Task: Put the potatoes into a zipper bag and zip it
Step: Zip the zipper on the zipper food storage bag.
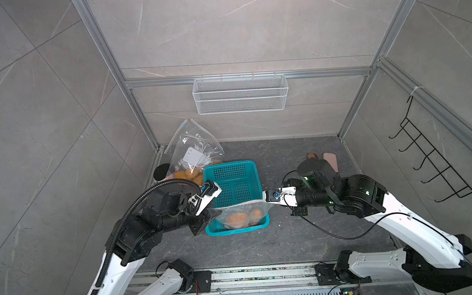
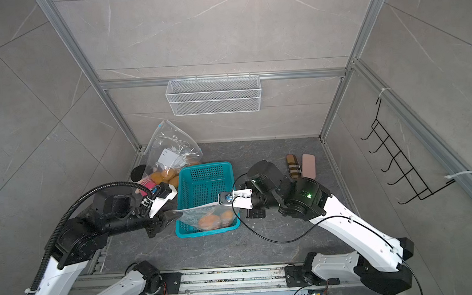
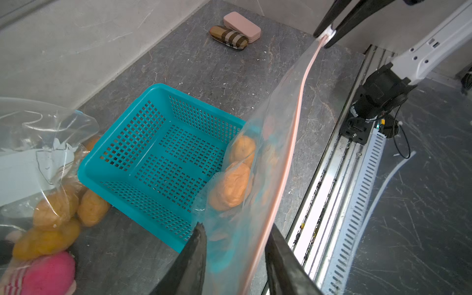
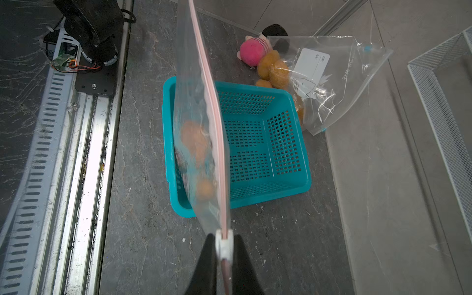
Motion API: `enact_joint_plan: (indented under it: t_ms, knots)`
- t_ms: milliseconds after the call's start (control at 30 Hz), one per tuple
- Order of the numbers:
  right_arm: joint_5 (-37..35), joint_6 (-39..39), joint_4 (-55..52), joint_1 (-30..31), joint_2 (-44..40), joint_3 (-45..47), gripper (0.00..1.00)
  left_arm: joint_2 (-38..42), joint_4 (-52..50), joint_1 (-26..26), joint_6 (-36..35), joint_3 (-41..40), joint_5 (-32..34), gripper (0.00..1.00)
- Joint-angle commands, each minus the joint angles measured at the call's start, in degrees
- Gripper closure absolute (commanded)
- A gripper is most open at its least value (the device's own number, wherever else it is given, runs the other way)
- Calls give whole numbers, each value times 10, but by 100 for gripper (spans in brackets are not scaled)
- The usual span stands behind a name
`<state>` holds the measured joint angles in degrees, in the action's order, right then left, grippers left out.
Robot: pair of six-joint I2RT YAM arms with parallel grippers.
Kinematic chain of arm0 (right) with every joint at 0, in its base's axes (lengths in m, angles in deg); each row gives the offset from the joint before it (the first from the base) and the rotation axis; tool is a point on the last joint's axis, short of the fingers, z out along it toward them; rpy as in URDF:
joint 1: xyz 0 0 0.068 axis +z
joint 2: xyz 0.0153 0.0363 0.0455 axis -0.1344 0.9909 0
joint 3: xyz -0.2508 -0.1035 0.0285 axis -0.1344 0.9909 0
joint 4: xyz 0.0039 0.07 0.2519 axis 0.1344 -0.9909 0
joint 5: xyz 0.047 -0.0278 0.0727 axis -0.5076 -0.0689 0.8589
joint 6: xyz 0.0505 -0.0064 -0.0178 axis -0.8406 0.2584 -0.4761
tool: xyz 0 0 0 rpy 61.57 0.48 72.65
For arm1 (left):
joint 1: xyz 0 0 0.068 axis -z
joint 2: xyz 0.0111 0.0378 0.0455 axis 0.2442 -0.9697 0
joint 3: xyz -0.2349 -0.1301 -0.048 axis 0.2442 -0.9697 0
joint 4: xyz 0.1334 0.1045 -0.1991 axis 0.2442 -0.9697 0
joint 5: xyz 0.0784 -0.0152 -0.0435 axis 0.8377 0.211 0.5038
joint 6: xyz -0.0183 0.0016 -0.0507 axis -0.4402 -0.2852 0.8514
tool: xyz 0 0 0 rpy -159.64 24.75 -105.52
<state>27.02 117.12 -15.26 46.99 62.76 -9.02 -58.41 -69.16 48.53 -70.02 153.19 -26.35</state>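
Right wrist view shows the right tool [image 4: 224, 238] clenched on the white slider at one end of the zipper bag [image 4: 201, 102], where the pink zip strip ends. Left wrist view shows the left tool [image 3: 235, 231] released. Its fingers [image 3: 198, 245] stand apart with the bag's opposite end passing between them. The zip strip lies just beside one finger; contact there cannot be confirmed.

The bag is stretched between the two tools, zip edge uppermost. Whether the strip is sealed along its length cannot be told. In both top views the bag hangs at the lower end of the teal basket [image 1: 231, 179], at the centre of the frame, with its lower part down inside the basket. At least two potatoes [image 1: 237, 219] show through the film at the bottom of the bag.

Further potatoes [image 1: 188, 175] lie on the dark desk [image 1: 289, 234], against the basket's upper left corner. A second clear bag [image 1: 194, 144], leaning on the back wall, partly covers them; whether they lie inside it cannot be told. A pink plush doll [image 2: 144, 184] lies just left of them.

A striped case [image 2: 293, 166] and a pink case [image 2: 308, 166] lie side by side right of centre, well apart from the basket.
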Motion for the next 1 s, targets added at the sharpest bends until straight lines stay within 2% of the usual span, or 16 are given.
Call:
enact_joint_plan:
  t_ms: [0, 133, 467, 633, 967]
  knots:
    - [1, -7, -7, -1, -11, 8, 96, 3, -3, 0, -7, 12, 3, 74]
    - [1, -8, -8, -1, -10, 7, 96, -1, 2, 1, -4, 21, 14, 100]
    - [10, -9, -1, -1, -6, 2, 95, -11, 22, 1, 10, 57, 41, 100]
    - [19, -11, 4, -1, -2, -3, 91, -22, 28, 1, 13, 71, 41, 100]
    - [8, -16, 26, 0, -4, -10, 97, -29, 50, 1, 20, 81, 41, 100]
